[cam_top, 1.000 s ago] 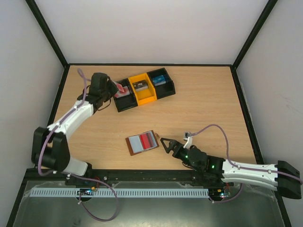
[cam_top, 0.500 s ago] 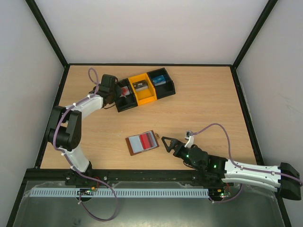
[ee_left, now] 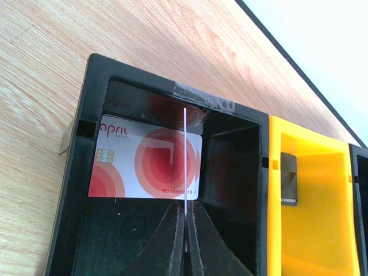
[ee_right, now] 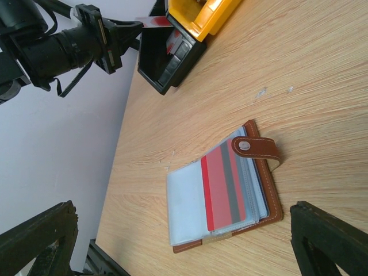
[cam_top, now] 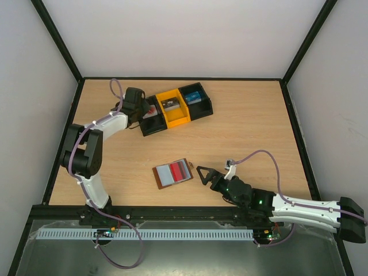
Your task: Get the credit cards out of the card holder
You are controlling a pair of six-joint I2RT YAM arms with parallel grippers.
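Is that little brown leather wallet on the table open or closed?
Open. The small brown leather wallet lies spread flat, its inner pockets facing up, a red-pink card showing, the snap tab unfastened.

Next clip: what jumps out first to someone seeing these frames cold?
The left gripper, shut on an edge-on card, hangs at the tray's black end compartment, where a whitish card with red rings stands at a slant. Mid-table, the card holder lies open with a red-pink card in its pocket, the open right gripper beside it.
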